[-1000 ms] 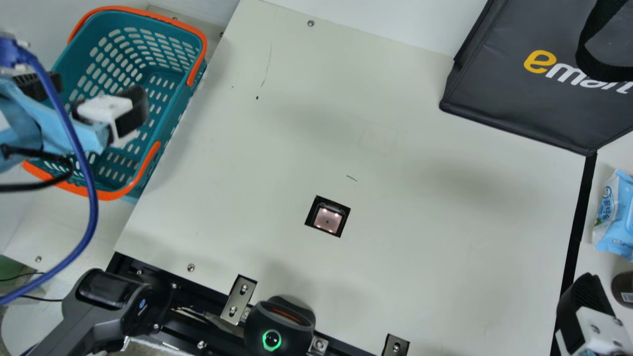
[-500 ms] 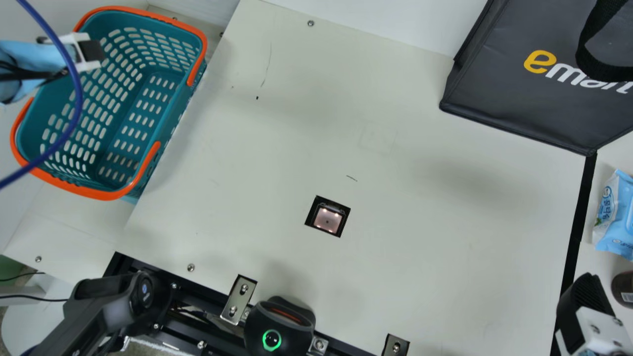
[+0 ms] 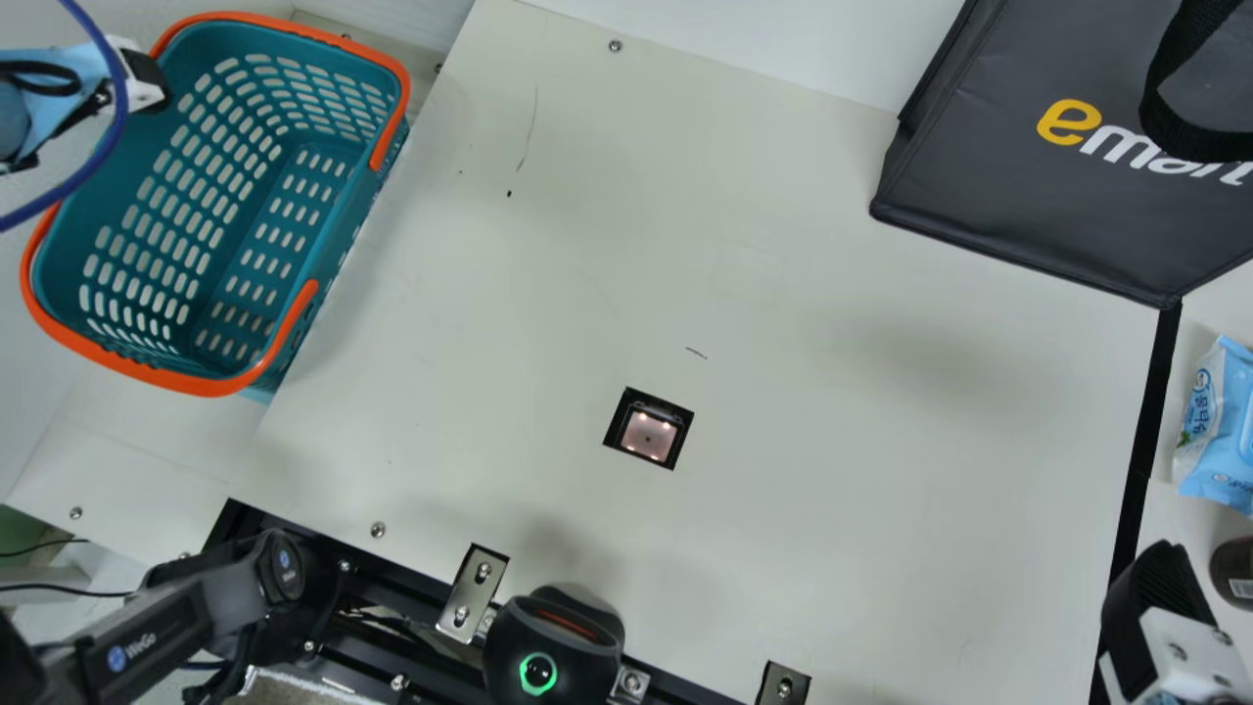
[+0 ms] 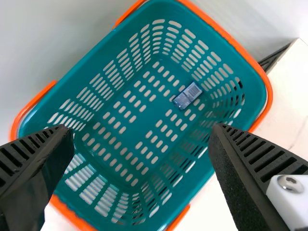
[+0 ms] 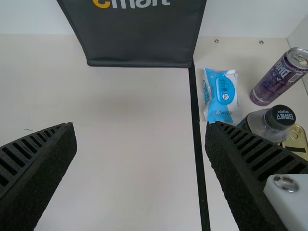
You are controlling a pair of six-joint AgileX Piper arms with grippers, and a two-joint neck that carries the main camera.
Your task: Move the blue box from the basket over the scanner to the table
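Basket (image 3: pixel 201 384), one; blue box (image 4: pixel 187 96) inside, one; scanner window (image 3: pixel 648 434), one.

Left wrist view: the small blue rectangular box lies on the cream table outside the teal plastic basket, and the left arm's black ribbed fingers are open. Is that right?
No: the left wrist view shows the box inside the basket, on its slotted floor. The rest stands.

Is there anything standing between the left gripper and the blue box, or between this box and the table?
Nothing visible stands between the left gripper and the blue box. Toward the table, the basket's wall is in the way; the box probably must rise over it.
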